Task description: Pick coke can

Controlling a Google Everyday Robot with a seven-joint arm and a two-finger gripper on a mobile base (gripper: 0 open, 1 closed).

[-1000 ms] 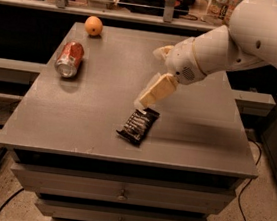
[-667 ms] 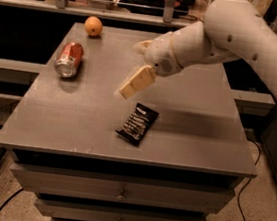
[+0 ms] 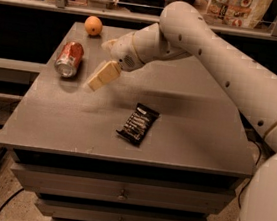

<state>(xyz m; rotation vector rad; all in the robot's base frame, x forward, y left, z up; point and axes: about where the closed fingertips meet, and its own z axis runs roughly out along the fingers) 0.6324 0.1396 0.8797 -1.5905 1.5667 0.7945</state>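
The coke can (image 3: 70, 59) is red with a silver top and lies on its side near the left edge of the grey table (image 3: 187, 123). My gripper (image 3: 100, 77) hangs above the table just right of the can, a short gap away, pointing down and to the left. It holds nothing that I can see. The white arm reaches in from the right.
An orange fruit (image 3: 93, 25) sits at the table's back left, behind the can. A flat black snack wrapper (image 3: 138, 124) lies near the middle front. Drawers run under the table front. A railing and shelves stand behind the table.
The arm has swung left across the table, from above the black wrapper to just beside the coke can. The can, the orange and the wrapper have not moved.
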